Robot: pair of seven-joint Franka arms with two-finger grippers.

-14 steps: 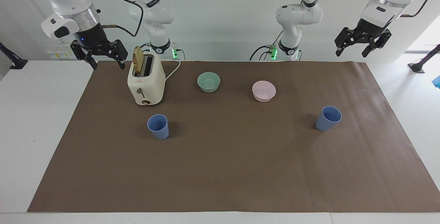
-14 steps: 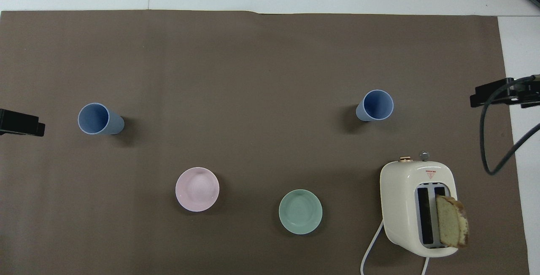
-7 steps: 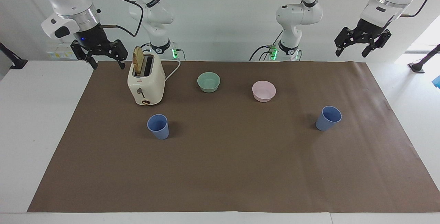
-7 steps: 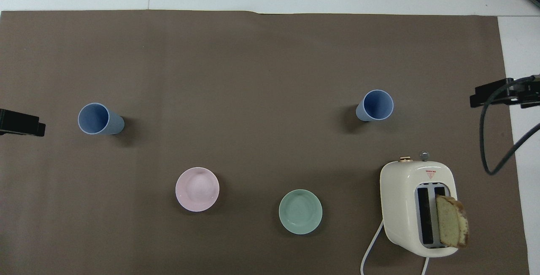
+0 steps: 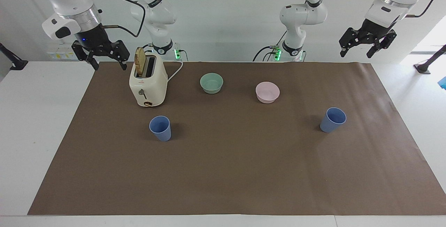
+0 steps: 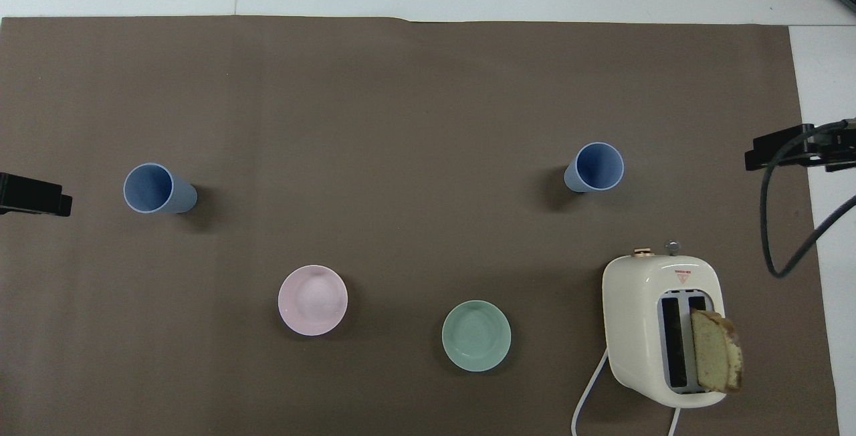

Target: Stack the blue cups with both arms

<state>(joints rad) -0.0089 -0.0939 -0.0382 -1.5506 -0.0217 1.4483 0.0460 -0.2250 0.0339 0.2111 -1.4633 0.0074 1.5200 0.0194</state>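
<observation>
Two blue cups stand upright and apart on the brown mat. One cup (image 5: 160,128) (image 6: 595,167) stands toward the right arm's end, farther from the robots than the toaster. The other cup (image 5: 333,119) (image 6: 157,188) stands toward the left arm's end. My right gripper (image 5: 109,66) is open and empty, raised over the mat's edge beside the toaster; its tip shows in the overhead view (image 6: 776,150). My left gripper (image 5: 356,54) is open and empty, raised over the mat's side at its own end; its tip shows in the overhead view (image 6: 37,196).
A cream toaster (image 5: 148,82) (image 6: 662,325) with a bread slice (image 6: 715,359) stands near the right arm. A mint-green bowl (image 5: 211,83) (image 6: 476,336) and a pink bowl (image 5: 267,92) (image 6: 312,299) sit nearer to the robots than the cups.
</observation>
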